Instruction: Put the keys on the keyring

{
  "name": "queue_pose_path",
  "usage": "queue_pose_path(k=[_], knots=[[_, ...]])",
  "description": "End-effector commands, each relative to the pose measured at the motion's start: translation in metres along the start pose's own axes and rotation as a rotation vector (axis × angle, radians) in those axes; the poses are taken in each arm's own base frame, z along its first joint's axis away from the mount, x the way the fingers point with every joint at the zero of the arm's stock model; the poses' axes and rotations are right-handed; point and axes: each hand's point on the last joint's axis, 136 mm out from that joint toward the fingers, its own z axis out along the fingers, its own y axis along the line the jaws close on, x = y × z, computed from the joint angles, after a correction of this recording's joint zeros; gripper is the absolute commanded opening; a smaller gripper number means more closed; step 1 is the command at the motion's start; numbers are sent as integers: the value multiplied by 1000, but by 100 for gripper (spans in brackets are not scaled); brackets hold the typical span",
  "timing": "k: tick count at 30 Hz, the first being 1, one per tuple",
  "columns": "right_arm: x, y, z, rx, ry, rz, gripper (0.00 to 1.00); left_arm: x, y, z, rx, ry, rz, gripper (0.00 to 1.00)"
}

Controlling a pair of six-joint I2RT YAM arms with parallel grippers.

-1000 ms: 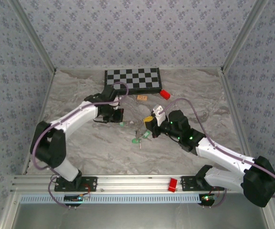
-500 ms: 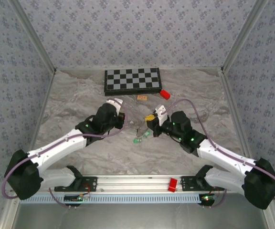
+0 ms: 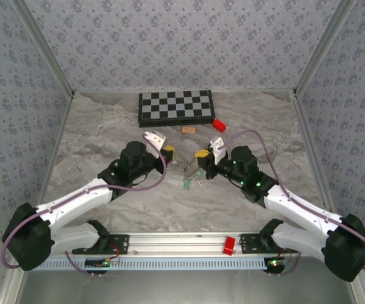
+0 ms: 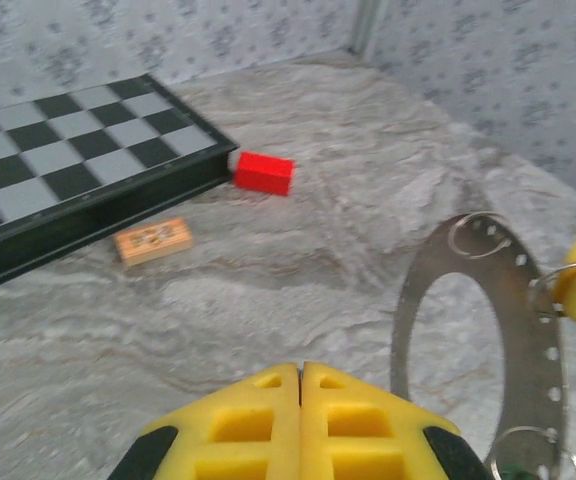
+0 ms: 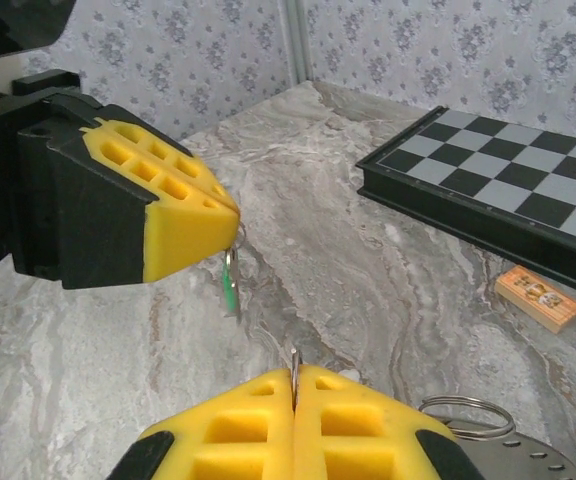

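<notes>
At centre, L gripper [image 3: 168,151], shut on a key [image 5: 229,288], has come near R gripper [image 3: 199,154], which clamps the keyring [image 4: 538,340]; threading next, prob.

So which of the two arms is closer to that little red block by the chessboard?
Right. The right tool, shut on the keyring, sits a little left of the red block, toward the arms' bases; the left tool, shut on a key, is farther left.

Grey marble tabletop [image 3: 94,126] lies open left, right and near. Far side: black-and-white checkered board [image 3: 176,106], small red block [image 3: 218,125] and small orange tile [image 3: 188,130]. Mid-table, the left gripper [image 3: 168,151], dangling a green-headed key [image 5: 229,292], nearly meets the right gripper [image 3: 201,154], which is clamping a flat grey perforated keyring [image 4: 533,350].
</notes>
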Motion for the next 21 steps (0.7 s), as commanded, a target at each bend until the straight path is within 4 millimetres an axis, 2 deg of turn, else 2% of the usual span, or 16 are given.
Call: queue_pose_path(k=[1, 11, 21], knots=[[-37, 12, -10, -55, -84, -48, 0, -37, -30, -13, 199, -129, 44, 0], [-52, 30, -19, -153, -111, -104, 0, -51, -68, -28, 504, -144, 49, 0], [-60, 41, -30, -235, -163, -117, 0, -59, -80, -33, 624, -133, 86, 0]])
